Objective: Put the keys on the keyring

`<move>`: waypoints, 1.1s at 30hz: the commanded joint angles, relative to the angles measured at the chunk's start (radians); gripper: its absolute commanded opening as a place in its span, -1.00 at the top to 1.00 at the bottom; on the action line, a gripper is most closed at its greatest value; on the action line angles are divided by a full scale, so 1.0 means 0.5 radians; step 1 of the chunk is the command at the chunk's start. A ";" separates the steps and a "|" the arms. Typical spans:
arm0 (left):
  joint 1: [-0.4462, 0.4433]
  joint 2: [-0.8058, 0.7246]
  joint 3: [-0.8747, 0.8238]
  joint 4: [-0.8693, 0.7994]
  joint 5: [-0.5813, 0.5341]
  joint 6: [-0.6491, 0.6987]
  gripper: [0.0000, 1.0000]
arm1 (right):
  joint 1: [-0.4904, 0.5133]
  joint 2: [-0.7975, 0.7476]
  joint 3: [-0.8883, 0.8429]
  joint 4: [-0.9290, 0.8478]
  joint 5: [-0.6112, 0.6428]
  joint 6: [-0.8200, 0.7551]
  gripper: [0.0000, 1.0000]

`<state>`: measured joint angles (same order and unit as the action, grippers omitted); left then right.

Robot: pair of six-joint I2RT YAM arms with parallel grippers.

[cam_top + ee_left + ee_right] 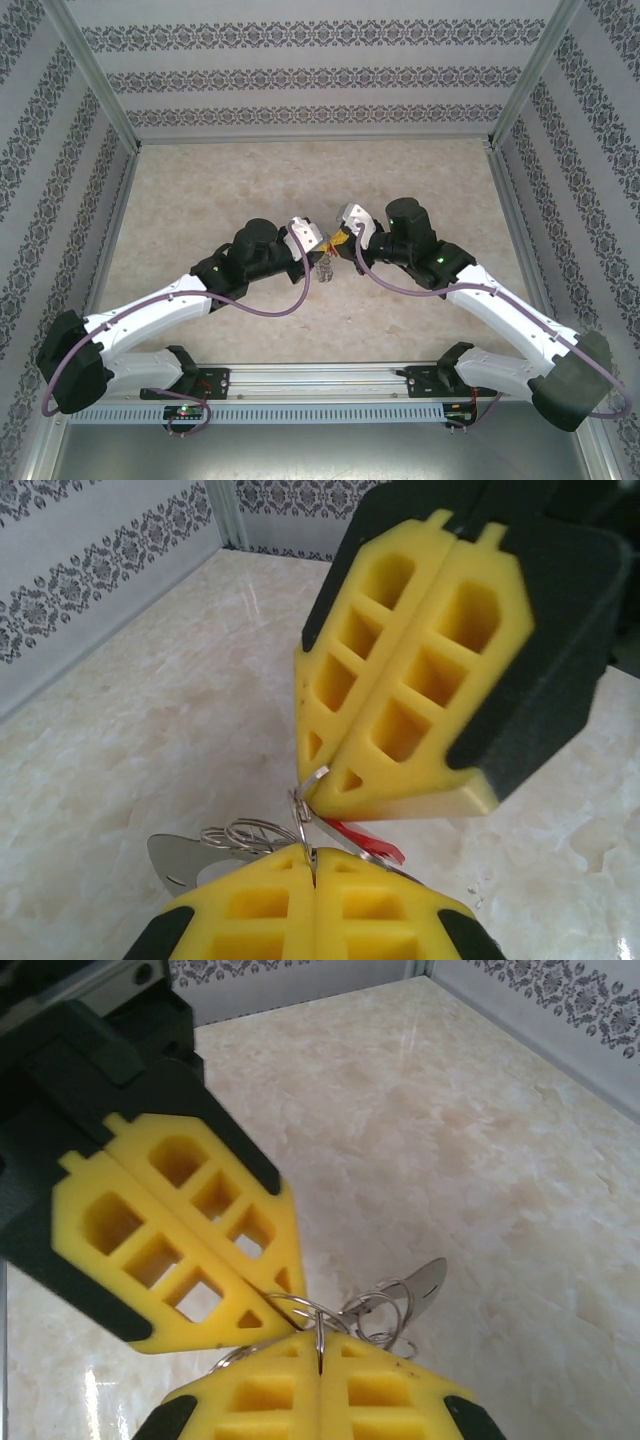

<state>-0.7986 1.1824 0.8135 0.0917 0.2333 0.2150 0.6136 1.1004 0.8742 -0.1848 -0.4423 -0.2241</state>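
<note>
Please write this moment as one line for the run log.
left claw: shut on keyring | right claw: shut on keyring | both: tip to tip above table | keys: bunched at keyring

**Work surface.** A flat table [200, 200] with a glossy top of pale beige, marbled with faint cream and tan veins; light glints on it in the wrist views. Patterned walls [310, 70] with grey floral bands close it on the far, left and right sides, with metal posts [95, 75] rising at the far corners. A metal rail [320, 378] runs along the near edge. A few tiny pale flecks [478, 888] lie on the top near mid-table. The keyring [300, 1305] and its keys [425, 1285] are over mid-table; they do not touch the top.
</note>
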 commanded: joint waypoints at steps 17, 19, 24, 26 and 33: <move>-0.072 -0.232 -0.173 0.438 0.206 0.136 1.00 | -0.182 0.069 0.100 -0.046 -0.513 0.156 0.91; -0.072 -0.241 -0.175 0.438 0.205 0.157 1.00 | -0.204 0.071 0.107 -0.067 -0.556 0.194 0.83; -0.072 -0.266 -0.170 0.444 0.203 0.226 1.00 | -0.245 0.077 0.142 -0.201 -0.734 0.228 0.52; -0.072 -0.266 -0.171 0.448 0.206 0.242 1.00 | -0.250 0.071 0.167 -0.292 -0.761 0.183 0.48; -0.072 -0.251 -0.173 0.475 0.263 0.239 1.00 | -0.293 -0.034 0.215 -0.445 -0.688 0.012 0.36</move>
<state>-0.8185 1.0721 0.7235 0.2298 0.3244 0.3134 0.4793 1.1191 0.9428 -0.3542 -0.7738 -0.1581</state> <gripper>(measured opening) 0.059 0.307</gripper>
